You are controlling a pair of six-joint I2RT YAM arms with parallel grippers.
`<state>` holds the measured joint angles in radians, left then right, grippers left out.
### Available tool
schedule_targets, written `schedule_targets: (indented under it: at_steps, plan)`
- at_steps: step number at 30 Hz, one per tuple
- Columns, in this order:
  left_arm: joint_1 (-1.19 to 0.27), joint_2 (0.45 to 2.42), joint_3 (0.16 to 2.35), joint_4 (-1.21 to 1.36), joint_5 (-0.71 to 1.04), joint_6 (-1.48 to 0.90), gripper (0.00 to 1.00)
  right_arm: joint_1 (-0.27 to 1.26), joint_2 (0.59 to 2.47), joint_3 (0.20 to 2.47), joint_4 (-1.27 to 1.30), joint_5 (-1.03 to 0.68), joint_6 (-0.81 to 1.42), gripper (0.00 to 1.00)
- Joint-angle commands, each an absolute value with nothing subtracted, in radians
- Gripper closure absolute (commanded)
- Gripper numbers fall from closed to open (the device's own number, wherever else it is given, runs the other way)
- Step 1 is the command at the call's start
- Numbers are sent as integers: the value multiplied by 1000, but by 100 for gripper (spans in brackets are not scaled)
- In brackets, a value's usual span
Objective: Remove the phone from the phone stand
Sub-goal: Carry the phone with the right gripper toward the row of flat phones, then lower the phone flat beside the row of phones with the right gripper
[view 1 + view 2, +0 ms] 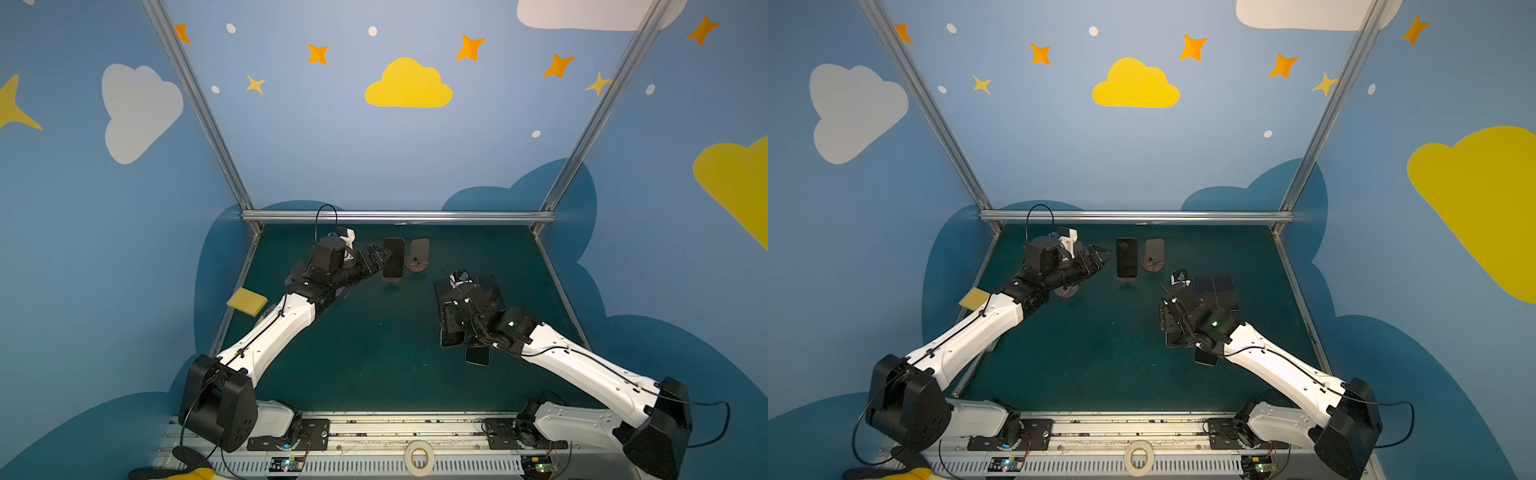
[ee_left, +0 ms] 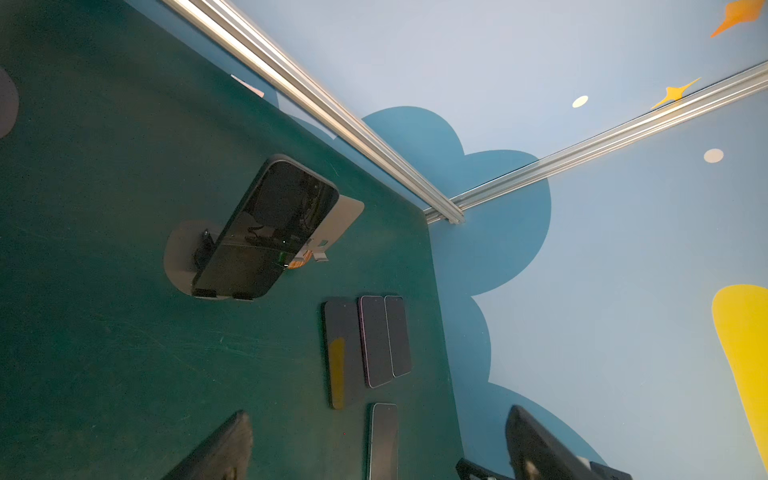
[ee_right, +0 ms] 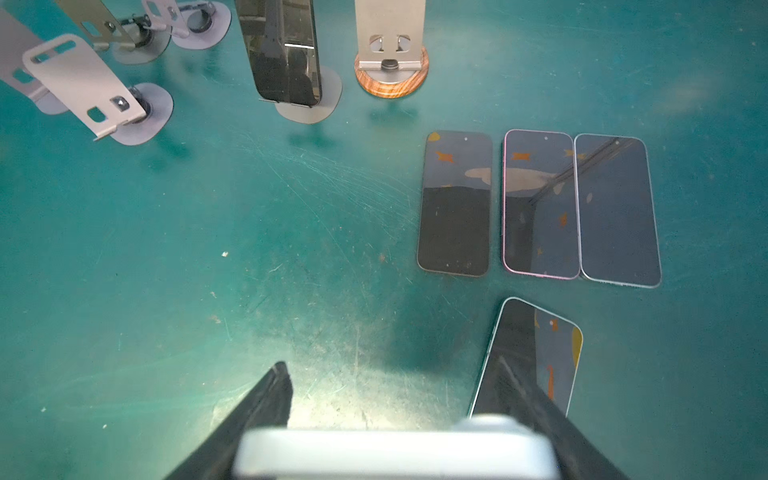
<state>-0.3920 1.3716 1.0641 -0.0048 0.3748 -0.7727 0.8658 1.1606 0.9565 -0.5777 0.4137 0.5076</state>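
At the near right of the dark green counter [image 1: 374,353], the right gripper [image 3: 390,390] is held low over bare surface, its black fingers standing apart with a pale-edged phone held between them; one finger is seen to overlap the near end of a dark-screened phone with a pale blue rim [image 3: 536,349] lying flat, though contact cannot be confirmed. Just beyond it, three more flat phones [image 3: 540,203] are laid side by side with their long axes running near to far. Further back, around the middle of the counter, the task's glossy black slab phone [image 1: 393,257] is propped near upright on a grey metal stand with a flat oval base [image 3: 309,110], its long axis rising steeply and leaning back, its lower edge caught on two small lips of the stand. Immediately to its left, the left gripper [image 1: 380,259] is presented, jaws spread wide and empty, the phone lying just to the right of the fingertips; the left arm is therefore judged much the nearer. That arm is stretched forward from the near left, its wrist turned so that the gripper points rightward at the phone's side edge. An empty metal stand on a round wooden base [image 1: 417,259] is set just right of the phone, and other bare grey stands [image 3: 83,87] are grouped at the far left.
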Motion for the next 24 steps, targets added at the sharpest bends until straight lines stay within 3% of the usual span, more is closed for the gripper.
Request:
schedule_targets:
  at_steps: [1, 16, 24]
  plan:
    - [-390, 1374, 1095, -23, 356, -748, 6, 893, 1119, 959, -616, 467, 566, 50]
    - [-352, 1415, 1104, -30, 377, -767, 6, 996, 1131, 966, -759, 529, 735, 50]
    - [-350, 1404, 1098, -19, 383, -780, 6, 1000, 1146, 906, -711, 531, 754, 50]
